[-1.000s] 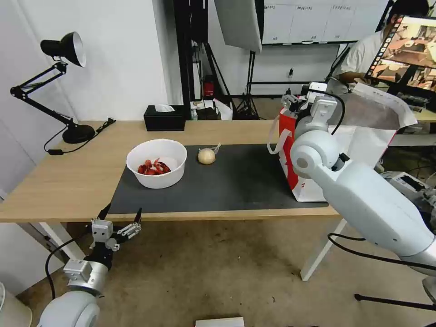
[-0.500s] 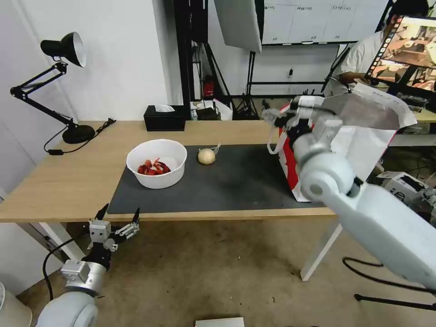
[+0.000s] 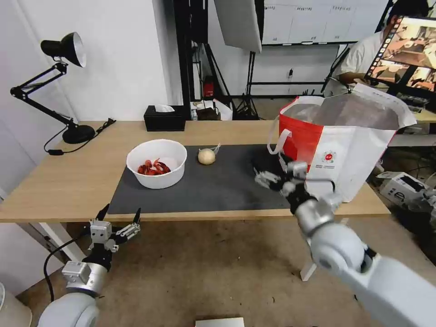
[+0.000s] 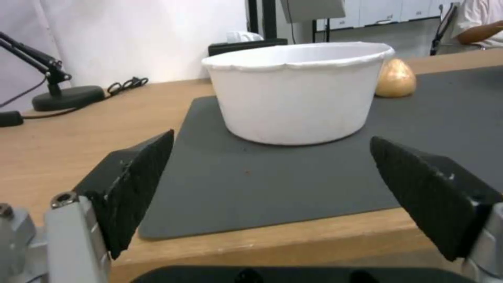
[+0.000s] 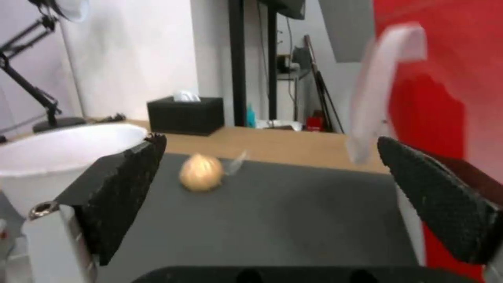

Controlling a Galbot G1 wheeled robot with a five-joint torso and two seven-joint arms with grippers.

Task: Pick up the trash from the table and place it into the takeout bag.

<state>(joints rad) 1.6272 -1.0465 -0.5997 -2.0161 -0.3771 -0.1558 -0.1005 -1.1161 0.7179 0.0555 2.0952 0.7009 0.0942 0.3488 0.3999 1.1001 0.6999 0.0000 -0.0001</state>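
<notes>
Right now the right gripper (image 3: 274, 175) hangs well above the dark grey mat (image 3: 227, 186), just beside the red side of the takeout bag (image 3: 345, 150), its fingers (image 5: 112, 196) spread wide with nothing between them. From its wrist camera, the beige ball (image 5: 201, 177) lies on the mat ahead, framed in the gap between the two pads but well apart from them, and the bag's white loop handle (image 5: 380, 90) sits near one pad. The white bowl (image 3: 156, 162) with red shellfish scraps (image 3: 153, 167) stands on the mat's left part, the ball (image 3: 206, 156) just to its right. The left gripper (image 3: 119, 221) waits just in front of the front edge of the table (image 3: 63, 181), fingers (image 4: 131, 184) parted and empty, the bowl (image 4: 298, 94) ahead of them.
</notes>
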